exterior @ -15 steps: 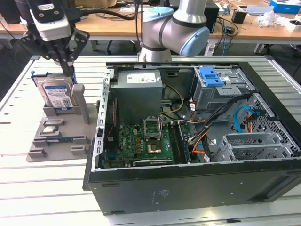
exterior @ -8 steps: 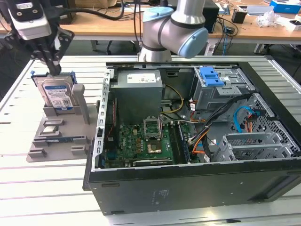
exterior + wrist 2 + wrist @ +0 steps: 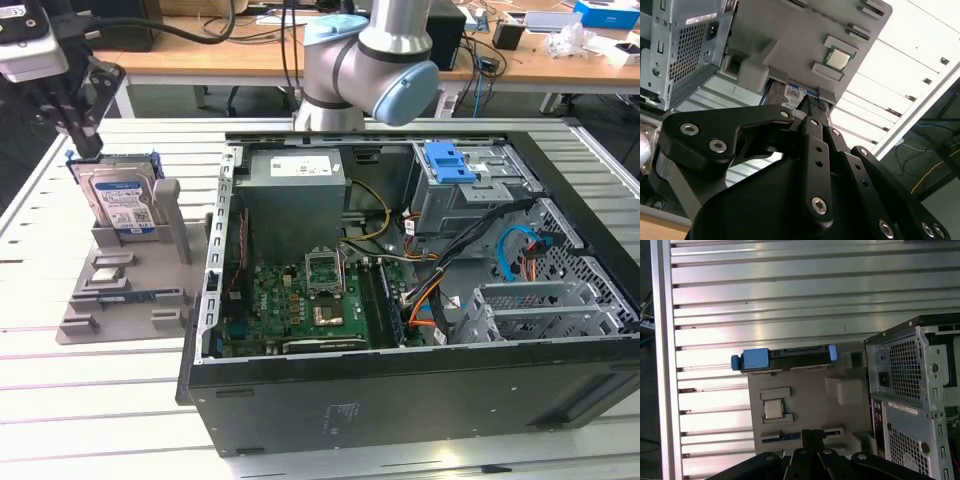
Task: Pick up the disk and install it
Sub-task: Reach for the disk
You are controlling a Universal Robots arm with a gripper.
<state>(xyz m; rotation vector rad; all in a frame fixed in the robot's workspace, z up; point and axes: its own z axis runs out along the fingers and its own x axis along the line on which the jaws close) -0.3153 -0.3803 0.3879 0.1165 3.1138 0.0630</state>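
**Work cell, task not yet begun.** The disk (image 3: 125, 200) stands on edge in a grey fixture (image 3: 165, 275) near the edge of the slatted table (image 3: 60, 420) on the exterior view's left. A blue carrier frames it. It is close beside the open computer case (image 3: 400, 400), which takes up the middle of the table.

**Gripper.** The gripper (image 3: 87, 143) of the 1 arm hangs just above the disk's upper corner, on the side away from the case. Whether it touches the carrier cannot be told. It appears closed, tips drawn together, with nothing held.

**Progress.** Of the 2 steps, neither is done. The disk is still seated in its fixture and not gripped, so both the pick-up and the installation remain. Inside the case, a drive cage (image 3: 480, 195) with a blue latch (image 3: 450, 160) sits toward the exterior view's right.

**Other parts.** 1 small square silver chip (image 3: 772, 409) lies flat on the same fixture, beside the disk and untouched.

**Writing.** The disk carries a white-and-blue label with lines of print and a barcode block. White stickers show on the power supply (image 3: 295, 195) and, in both wrist views, on the back of the case. None of this print is legible from where I stand.
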